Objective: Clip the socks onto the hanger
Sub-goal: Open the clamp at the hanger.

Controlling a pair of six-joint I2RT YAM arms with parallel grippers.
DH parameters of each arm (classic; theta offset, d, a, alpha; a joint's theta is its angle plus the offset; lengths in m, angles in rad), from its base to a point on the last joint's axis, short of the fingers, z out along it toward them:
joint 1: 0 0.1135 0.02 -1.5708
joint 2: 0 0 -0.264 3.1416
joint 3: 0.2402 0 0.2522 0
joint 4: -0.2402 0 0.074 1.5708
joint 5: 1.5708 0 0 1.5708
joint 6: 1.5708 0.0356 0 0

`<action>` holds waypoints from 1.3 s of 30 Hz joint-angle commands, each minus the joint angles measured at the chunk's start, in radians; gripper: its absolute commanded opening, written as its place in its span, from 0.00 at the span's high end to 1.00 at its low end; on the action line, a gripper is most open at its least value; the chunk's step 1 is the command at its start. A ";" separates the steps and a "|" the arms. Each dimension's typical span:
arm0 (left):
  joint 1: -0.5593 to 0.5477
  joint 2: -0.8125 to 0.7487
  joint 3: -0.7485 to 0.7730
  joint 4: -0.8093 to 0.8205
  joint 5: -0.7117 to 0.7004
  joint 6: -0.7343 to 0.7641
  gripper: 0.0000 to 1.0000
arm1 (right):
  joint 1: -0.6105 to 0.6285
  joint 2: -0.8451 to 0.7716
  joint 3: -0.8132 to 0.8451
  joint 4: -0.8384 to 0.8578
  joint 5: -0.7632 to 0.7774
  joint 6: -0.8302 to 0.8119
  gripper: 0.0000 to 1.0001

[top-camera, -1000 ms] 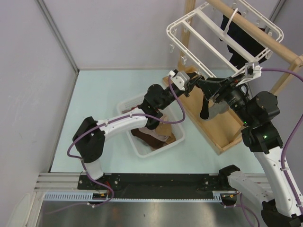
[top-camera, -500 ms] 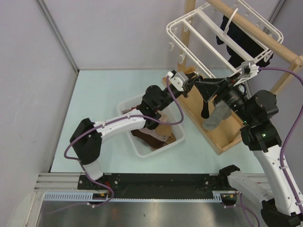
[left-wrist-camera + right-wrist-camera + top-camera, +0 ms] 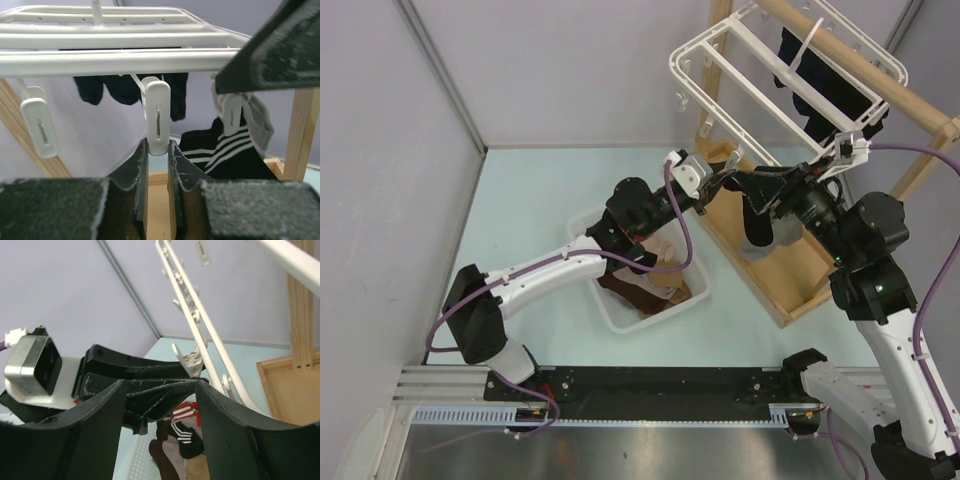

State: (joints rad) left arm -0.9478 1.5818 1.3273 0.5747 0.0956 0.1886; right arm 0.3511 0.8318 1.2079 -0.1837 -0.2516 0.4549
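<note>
The white hanger (image 3: 715,37) hangs from the wooden pole, with dark socks (image 3: 830,95) clipped at its far side. In the left wrist view its bar (image 3: 125,62) runs overhead. My left gripper (image 3: 156,150) is shut on the lower end of a dangling white clip (image 3: 156,117); in the top view it (image 3: 718,180) is under the frame. A black sock with white stripes (image 3: 220,150) hangs at the neighbouring clip, also seen from above (image 3: 756,225). My right gripper (image 3: 160,382) is open and empty, close beside the left one (image 3: 752,188).
A white slotted basket (image 3: 620,318) below the left arm holds brown, beige and striped socks (image 3: 187,440). The wooden rack's pole (image 3: 860,70) and its base tray (image 3: 790,275) stand at the right. Grey walls close in left and behind.
My left arm's elbow and shoulder have swung to the left while its gripper stayed at the clip. The hanging sock has drawn up and sits shorter under the right gripper.
</note>
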 commanded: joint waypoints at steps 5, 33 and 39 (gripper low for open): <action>-0.032 -0.046 0.038 -0.110 0.079 0.043 1.00 | -0.008 0.012 0.009 0.004 0.089 0.017 0.37; -0.059 0.035 0.102 -0.056 0.099 -0.026 1.00 | -0.001 0.066 0.010 -0.013 0.250 0.177 0.38; -0.062 0.037 0.098 -0.050 0.107 -0.038 1.00 | 0.003 0.085 0.009 -0.002 0.250 0.169 0.38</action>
State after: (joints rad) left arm -0.9844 1.6234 1.3842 0.4911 0.1368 0.1837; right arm 0.3546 0.8959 1.2083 -0.2272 -0.0494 0.6220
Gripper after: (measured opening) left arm 0.187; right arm 0.619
